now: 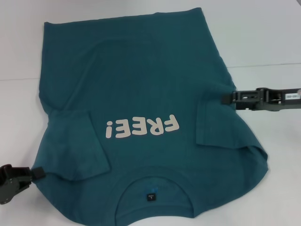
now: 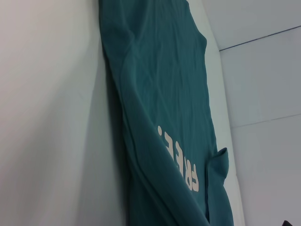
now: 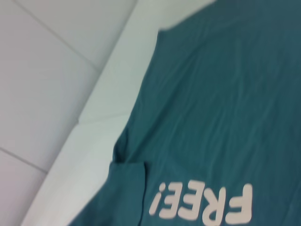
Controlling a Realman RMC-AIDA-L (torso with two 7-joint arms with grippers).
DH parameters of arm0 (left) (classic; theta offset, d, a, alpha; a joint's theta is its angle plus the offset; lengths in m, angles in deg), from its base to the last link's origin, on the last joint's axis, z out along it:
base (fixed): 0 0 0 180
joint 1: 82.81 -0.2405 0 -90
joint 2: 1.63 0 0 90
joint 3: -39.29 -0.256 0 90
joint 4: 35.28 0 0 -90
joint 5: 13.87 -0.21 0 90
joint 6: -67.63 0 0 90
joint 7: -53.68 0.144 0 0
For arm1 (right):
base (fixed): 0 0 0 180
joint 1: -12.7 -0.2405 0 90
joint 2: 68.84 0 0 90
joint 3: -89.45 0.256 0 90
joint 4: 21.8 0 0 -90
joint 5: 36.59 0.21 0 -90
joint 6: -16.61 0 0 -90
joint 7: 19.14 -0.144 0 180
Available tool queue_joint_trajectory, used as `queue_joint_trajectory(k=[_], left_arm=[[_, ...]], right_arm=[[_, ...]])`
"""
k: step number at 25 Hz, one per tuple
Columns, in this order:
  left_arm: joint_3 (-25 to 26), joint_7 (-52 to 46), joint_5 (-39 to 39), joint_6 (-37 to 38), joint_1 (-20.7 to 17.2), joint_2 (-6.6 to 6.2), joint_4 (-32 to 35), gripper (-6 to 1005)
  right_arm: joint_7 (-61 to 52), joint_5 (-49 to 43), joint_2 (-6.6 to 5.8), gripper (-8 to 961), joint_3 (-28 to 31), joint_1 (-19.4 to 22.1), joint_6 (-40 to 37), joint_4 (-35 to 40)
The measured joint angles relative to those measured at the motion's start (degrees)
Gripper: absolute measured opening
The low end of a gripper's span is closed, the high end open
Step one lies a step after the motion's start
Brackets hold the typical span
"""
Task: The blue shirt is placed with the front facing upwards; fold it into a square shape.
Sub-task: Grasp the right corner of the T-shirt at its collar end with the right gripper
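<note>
The blue shirt (image 1: 146,94) is lying front up, its white "FREE!" lettering (image 1: 142,127) showing, collar and black neck label (image 1: 150,196) nearest the robot. Both short sleeves are lying folded inward over the chest, between the two grippers' fingers.

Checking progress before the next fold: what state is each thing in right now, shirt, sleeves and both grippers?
blue shirt: front up, lettering showing, collar nearest the robot, body not yet folded.
left sleeve: folded in over the chest.
right sleeve: folded in over the chest.
left gripper: at the shirt's left edge near the shoulder.
right gripper: at the shirt's right edge.
</note>
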Motion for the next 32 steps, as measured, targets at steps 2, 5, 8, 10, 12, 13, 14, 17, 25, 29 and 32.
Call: queue_joint_trajectory(k=[2, 5, 8, 10, 12, 13, 14, 17, 25, 29, 32], left_arm=[[0.0, -0.03, 0.08, 0.0, 0.02, -0.01, 0.0, 7], [-0.15, -0.25, 0.09, -0.02, 0.2, -0.02, 0.02, 7], [-0.17, -0.31, 0.09, -0.07, 0.34, -0.06, 0.04, 7], [-0.07, -0.38, 0.03, -0.08, 0.37, -0.08, 0.03, 6], [0.02, -0.41, 0.03, -0.08, 0.37, -0.09, 0.06, 6], [0.05, -0.42, 0.03, -0.08, 0.37, -0.1, 0.06, 6], [0.05, -0.42, 0.03, -0.08, 0.37, -0.1, 0.06, 6], [-0.06, -0.43, 0.04, -0.08, 0.46, -0.11, 0.06, 6], [-0.18, -0.77, 0.09, -0.12, 0.85, -0.08, 0.02, 7], [-0.18, -0.78, 0.09, -0.17, 0.85, -0.01, 0.03, 7], [-0.17, -0.79, 0.09, -0.42, 0.86, 0.06, 0.02, 7]], right_arm=[[-0.05, 0.19, -0.38, 906, 0.29, 0.34, -0.5, -0.1], [-3.28, -2.43, -2.6, 905, 0.11, 1.05, -2.55, -0.37], [-5.99, -5.54, -3.7, 901, 0.21, 1.42, -2.98, 0.41], [-7.61, -7.43, -4.75, 893, 0.52, 2.04, -3.93, 1.34], [-8.61, -8.11, -5.55, 886, 0.68, 2.92, -5.58, 2.5], [-9.05, -8.6, -5.85, 882, 0.73, 3.34, -6.34, 3.15], [-9.49, -9.37, -6.02, 882, 0.77, 3.58, -6.84, 3.64], [-10.41, -12.67, -6.24, 883, 1.02, 3.94, -7.9, 4.54], [-10.45, -18.11, -4.08, 884, 0.49, 3.21, -6.24, 4.13], [-10.68, -19.78, -2.78, 883, 0.44, 2.07, -4.09, 2.98], [-10.72, -20.74, -2.25, 882, 0.37, 0.62, -1.4, -0.11]])
